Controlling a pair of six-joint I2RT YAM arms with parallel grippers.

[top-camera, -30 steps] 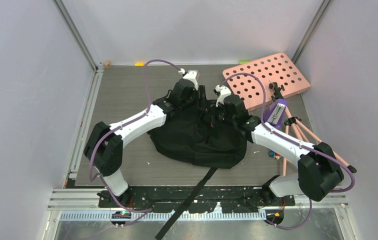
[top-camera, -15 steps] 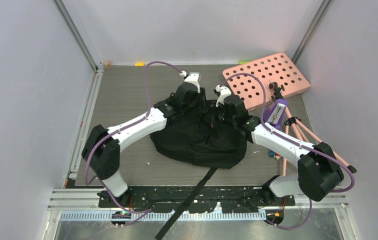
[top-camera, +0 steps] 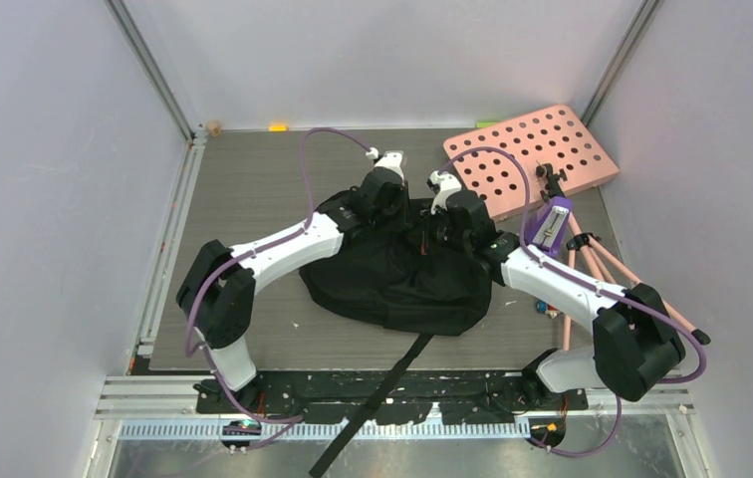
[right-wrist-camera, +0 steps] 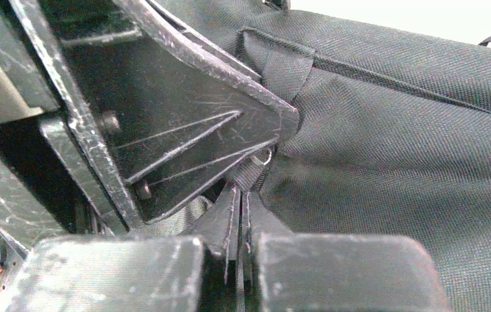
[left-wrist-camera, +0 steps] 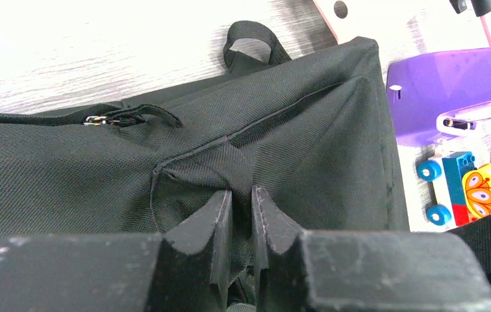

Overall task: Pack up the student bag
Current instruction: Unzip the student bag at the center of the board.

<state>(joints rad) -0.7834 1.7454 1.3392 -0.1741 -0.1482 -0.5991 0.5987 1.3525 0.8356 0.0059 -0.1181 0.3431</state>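
Left wrist view: left hand (left-wrist-camera: 241, 196) nipped on a fold of student bag (top-camera: 392, 284) (just beside pink board (top-camera: 537, 149)); right hand (right-wrist-camera: 239, 198) clamped on its pull strap — opposing tugs could slip either thin grip.

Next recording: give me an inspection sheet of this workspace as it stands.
Surface: grey wood-grain table.
Job's things: black bag lying at centre, its strap trailing off the near edge.
Clutter: pink board with holes, purple stapler, toy car, all at right.
Hands: left hand pinching a fold of the bag's fabric; right hand shut on a thin pull on the bag.
Cables: purple cables arching above both arms.
Surroundings: plain white walls.
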